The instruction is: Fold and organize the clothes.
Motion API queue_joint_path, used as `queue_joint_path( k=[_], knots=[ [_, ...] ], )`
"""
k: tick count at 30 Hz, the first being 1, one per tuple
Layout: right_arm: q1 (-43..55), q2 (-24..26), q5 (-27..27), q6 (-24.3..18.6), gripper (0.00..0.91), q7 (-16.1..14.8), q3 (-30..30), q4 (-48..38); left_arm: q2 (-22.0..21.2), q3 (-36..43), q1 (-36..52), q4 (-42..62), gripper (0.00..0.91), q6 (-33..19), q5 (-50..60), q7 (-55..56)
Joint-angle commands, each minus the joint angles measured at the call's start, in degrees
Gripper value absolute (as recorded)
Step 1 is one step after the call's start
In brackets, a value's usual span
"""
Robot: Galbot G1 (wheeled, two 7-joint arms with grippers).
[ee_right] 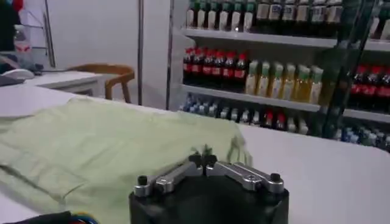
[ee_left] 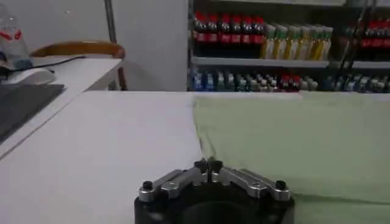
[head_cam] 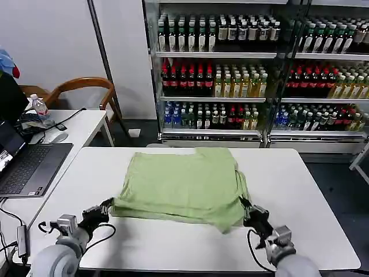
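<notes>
Left gripper (head_cam: 108,206) sits at the shirt's (head_cam: 181,184) near left corner, fingers pressed together with fabric between them. The green shirt lies folded, plain side up, mid-table (head_cam: 311,190). Right gripper (head_cam: 247,206) is at the near right corner, fingers also closed. Shelves (head_cam: 230,55) behind hold rows of bottles.

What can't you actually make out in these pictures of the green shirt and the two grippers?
- Shirt: its printed front, collar and buttons are folded under; the head view gives plain green.
- Left gripper: fingertips nearly meet, but how much fabric they pinch at the shirt's near edge is unclear.
- Right gripper: whether it pinches fabric is unclear; its own body hides any cloth under the tips.
- Bottle labels on the shelves: too small to read.
- Laptop: cut off by the head view's edge.
</notes>
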State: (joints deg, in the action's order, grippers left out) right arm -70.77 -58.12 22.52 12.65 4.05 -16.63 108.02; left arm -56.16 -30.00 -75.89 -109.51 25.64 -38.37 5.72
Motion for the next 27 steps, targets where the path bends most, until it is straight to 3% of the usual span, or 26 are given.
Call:
queue_joint_path(
  k=[1, 13, 14, 15, 23, 27],
  knots=[
    [8.8, -0.9, -0.3, 0.2, 0.0, -0.2, 3.1, -7.1, 0.2, 1.4, 6.3, 5.2, 0.06, -0.5, -1.5, -0.5],
    [8.7, -1.3, -1.9, -0.2, 0.0, -0.5, 3.8, -8.6, 0.2, 3.2, 8.9, 7.8, 0.081, -1.0, -1.1, -1.4],
    [8.7, -1.4, -2.5, -0.1, 0.0, -0.4, 4.0, -8.8, 0.2, 3.7, 9.0, 8.1, 0.705, -1.1, -0.8, -1.4],
    [8.9, -1.4, -2.9, -0.2, 0.907, -0.5, 4.1, -9.0, 0.0, 4.2, 9.2, 8.5, 0.907, -1.4, -0.4, -1.6],
    [14.7, -2.0, -3.5, -1.0, 0.907, -0.4, 4.7, -14.2, -0.3, 5.0, 9.0, 9.2, 0.907, -3.7, 3.3, -2.2],
    [14.0, -0.6, -2.4, -0.9, 0.907, -0.1, 3.2, -12.3, 0.2, 3.6, 8.4, 8.3, 0.907, -5.3, 3.1, -2.6]
  ],
)
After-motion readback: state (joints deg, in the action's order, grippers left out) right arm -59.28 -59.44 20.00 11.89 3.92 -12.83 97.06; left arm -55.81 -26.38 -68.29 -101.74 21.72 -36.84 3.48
